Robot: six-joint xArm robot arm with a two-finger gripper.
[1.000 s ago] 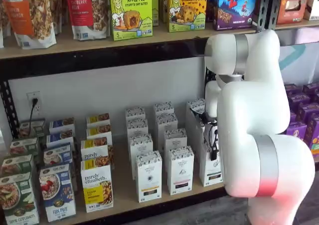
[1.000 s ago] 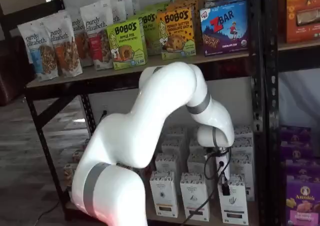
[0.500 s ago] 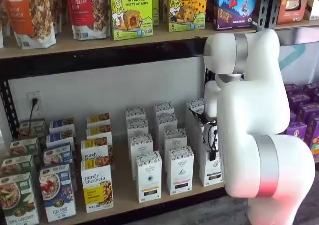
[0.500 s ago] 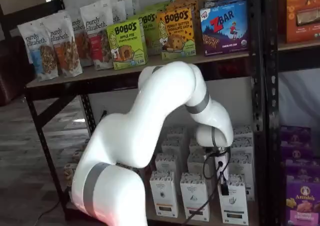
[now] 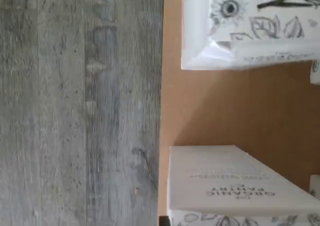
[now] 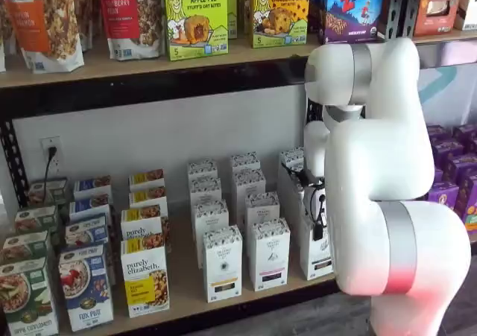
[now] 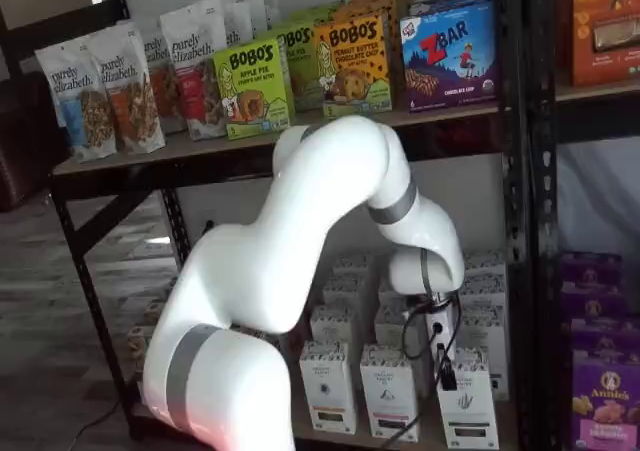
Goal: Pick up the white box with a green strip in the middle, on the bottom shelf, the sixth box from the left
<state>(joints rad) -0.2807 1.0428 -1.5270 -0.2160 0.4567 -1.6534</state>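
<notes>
The white box point(image 6: 317, 252) stands at the front right of the white cartons on the bottom shelf point(image 6: 186, 280); it also shows in a shelf view point(image 7: 468, 411). My gripper point(image 6: 317, 215) hangs right at this box's top, also in a shelf view point(image 7: 445, 356). The wrist, my arm and a black cable hide the fingers, so I cannot tell whether they are closed on it. The wrist view shows two white cartons, one with flower drawings point(image 5: 250, 25) and one printed "The Organic Pantry" point(image 5: 235, 181), on the tan board point(image 5: 225, 105).
More white cartons point(image 6: 222, 263) point(image 6: 269, 254) stand in rows to the left. Purely elizabeth boxes point(image 6: 144, 276) are further left and purple boxes point(image 6: 455, 179) to the right. A black rack post point(image 7: 535, 221) is beside the box. Bobo's boxes point(image 6: 195, 16) sit above. Grey floor point(image 5: 75, 105) lies below.
My arm's upper joints have risen slightly. The gripper stays at the top of the front right white box, which looks barely moved.
</notes>
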